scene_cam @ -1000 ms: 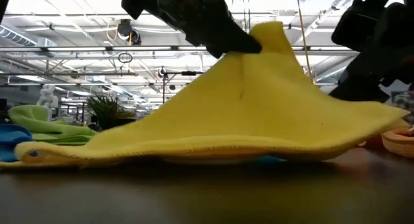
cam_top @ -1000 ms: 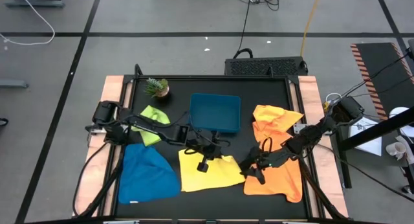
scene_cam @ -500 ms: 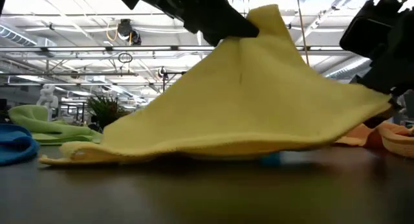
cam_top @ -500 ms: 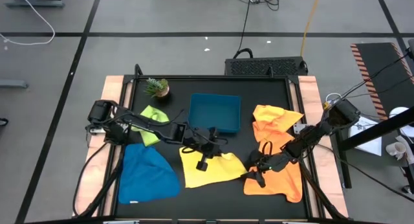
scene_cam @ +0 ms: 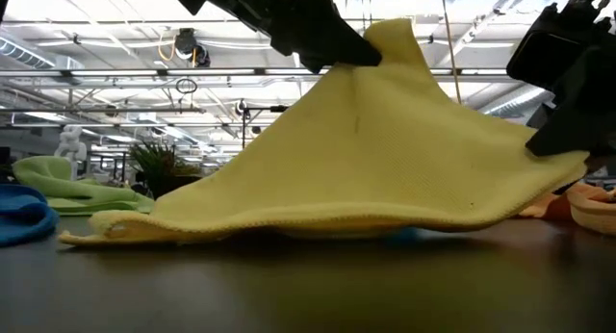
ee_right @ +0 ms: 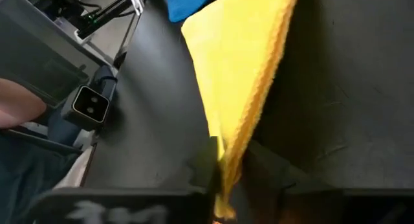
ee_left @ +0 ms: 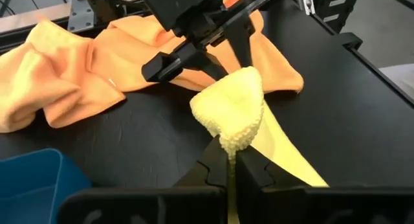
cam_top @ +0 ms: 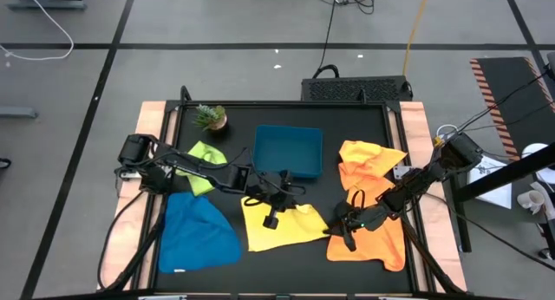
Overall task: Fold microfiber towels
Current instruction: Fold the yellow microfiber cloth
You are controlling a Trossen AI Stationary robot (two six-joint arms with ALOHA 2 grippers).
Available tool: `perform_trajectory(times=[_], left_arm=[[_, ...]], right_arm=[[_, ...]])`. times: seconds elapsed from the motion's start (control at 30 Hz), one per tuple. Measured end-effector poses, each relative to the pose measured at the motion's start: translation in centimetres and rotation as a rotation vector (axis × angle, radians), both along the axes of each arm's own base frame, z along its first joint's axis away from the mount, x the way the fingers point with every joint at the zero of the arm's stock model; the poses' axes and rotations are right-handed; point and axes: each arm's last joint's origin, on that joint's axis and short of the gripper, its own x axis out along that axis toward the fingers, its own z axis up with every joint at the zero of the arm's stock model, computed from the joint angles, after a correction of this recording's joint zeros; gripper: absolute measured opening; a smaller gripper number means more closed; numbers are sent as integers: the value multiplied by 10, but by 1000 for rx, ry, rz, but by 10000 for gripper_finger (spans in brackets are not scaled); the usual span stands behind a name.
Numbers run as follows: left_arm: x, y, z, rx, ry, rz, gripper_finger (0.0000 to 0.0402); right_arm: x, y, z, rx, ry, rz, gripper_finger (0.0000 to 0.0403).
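The yellow towel (cam_top: 277, 235) lies at the table's near middle, one corner raised into a peak (scene_cam: 390, 39). My left gripper (cam_top: 295, 200) is shut on that peak. My right gripper (cam_top: 334, 232) is shut on the towel's right side (scene_cam: 563, 165). The rest of the towel sags to the table, its near edge (scene_cam: 241, 222) resting there. A blue towel (cam_top: 199, 235) lies near left and a lime green one (cam_top: 205, 161) behind it. Two orange towels (cam_top: 368, 166) (cam_top: 377, 244) lie at the right. My left gripper pinches the yellow towel's bunched far corner (ee_left: 233, 136) between its two fingers, coming from the table's left and slanting down. The corner stands up above the fingers, lifted clear, and the cloth slopes down from it to the table. My right gripper pinches the yellow towel's right edge (ee_right: 236, 153) between its two fingers, coming from the table's right and slanting down. The edge runs between the fingers and away from them. That end is held just above the table; one layer or several, I cannot tell.
A teal tray (cam_top: 289, 151) stands behind the yellow towel at the middle. A small potted plant (cam_top: 211, 118) sits at the far left. The two arms' grippers work close together over the yellow towel.
My right gripper has shut on the yellow towel's right edge, which now hangs just off the table. The towel's left near part has slid a little toward the right. The raised peak in my left gripper has stayed where it was.
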Motion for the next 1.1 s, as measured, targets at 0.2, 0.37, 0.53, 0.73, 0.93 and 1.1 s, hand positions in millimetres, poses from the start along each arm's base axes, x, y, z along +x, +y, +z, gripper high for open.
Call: perform_trajectory(times=[0.2, 0.37, 0.53, 0.73, 0.93, 1.1], left_arm=[[-5, -2, 6, -18, 9, 24, 9], [-22, -7, 35, -57, -15, 42, 7], [-49, -16, 62, -8, -13, 79, 4], [-69, -27, 81, 7, -46, 102, 5], [-80, -47, 94, 4, -115, 94, 5], [-96, -77, 105, -39, -186, 75, 4]], right_arm=[[0, 0, 3, 56, 3, -20, 9], [6, 4, 21, 69, -70, -6, 3], [20, 13, 45, -24, -57, -17, 2], [38, 24, 84, -169, 10, -46, 1], [52, 33, 126, -230, -55, -27, 1], [57, 43, 154, -166, -120, 11, 1]])
